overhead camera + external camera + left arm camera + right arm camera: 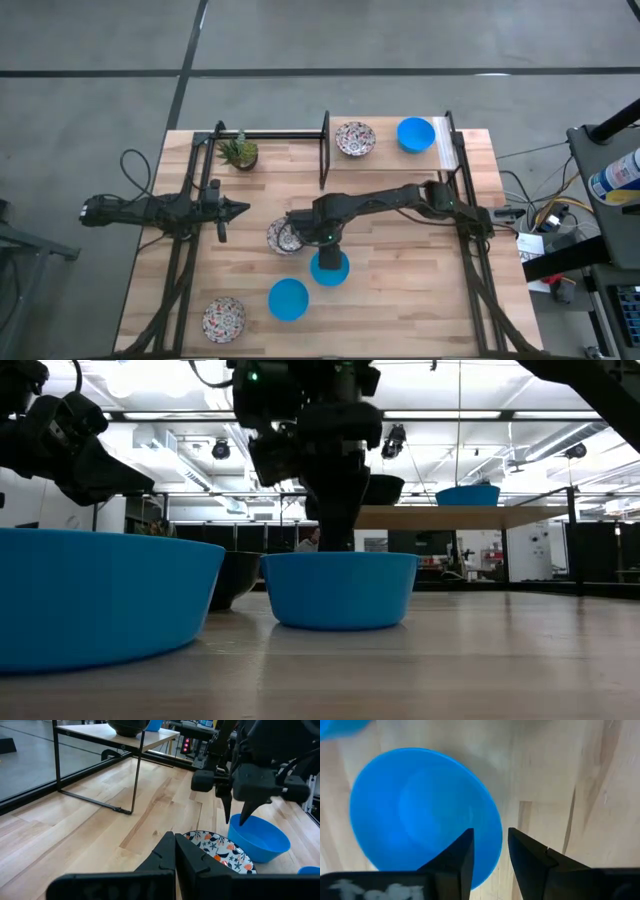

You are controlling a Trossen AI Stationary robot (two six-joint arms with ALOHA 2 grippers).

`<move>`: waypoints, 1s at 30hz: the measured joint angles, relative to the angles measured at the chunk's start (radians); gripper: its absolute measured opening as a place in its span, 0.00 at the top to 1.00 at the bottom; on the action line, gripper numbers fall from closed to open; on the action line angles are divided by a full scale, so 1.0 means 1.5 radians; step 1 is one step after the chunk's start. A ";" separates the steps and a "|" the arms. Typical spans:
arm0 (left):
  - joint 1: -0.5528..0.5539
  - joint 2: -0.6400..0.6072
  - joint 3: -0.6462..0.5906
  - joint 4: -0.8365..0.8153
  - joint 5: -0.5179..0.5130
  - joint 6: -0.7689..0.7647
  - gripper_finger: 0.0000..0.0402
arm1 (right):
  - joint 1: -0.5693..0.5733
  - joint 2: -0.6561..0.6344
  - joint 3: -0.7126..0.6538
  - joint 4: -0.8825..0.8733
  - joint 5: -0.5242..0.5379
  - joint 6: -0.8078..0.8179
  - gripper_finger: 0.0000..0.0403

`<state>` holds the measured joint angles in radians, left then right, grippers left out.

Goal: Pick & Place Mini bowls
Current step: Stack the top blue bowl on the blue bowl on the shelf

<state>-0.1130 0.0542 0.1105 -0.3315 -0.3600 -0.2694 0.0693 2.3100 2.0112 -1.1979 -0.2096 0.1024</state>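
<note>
My right gripper (328,254) hangs over the middle of the table, fingers pointing down at a bright blue mini bowl (330,269). In the right wrist view it is open (491,854). One finger is inside the bowl and one outside, astride its rim (496,837), with a gap showing on both sides. That bowl (340,590) rests on its base on the table. A second blue bowl (288,299) and two floral bowls (285,236) (223,319) sit on the table nearby. A floral bowl (355,138) and a blue one (416,134) stand on the raised shelf. My left gripper (237,208) waits shut at the left.
A small potted plant (238,152) stands at the far left of the table. The raised wooden shelf (385,158) on black metal legs (137,775) takes up the far right. Bare wood lies toward the table's near right. The floral bowl (220,852) sits just ahead of my left gripper (175,851).
</note>
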 joint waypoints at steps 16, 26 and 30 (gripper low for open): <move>0.000 0.000 0.000 0.000 0.000 0.000 1.00 | 0.002 0.000 -0.060 0.018 -0.013 0.042 0.86; 0.000 0.000 0.000 0.000 0.000 0.000 1.00 | 0.002 -0.003 -0.031 -0.013 -0.025 0.052 0.98; 0.000 0.000 0.000 0.000 0.000 0.000 1.00 | 0.002 -0.013 0.002 -0.062 -0.024 0.049 0.98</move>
<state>-0.1131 0.0540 0.1104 -0.3313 -0.3599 -0.2691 0.0719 2.2912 2.0145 -1.2916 -0.2459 0.1759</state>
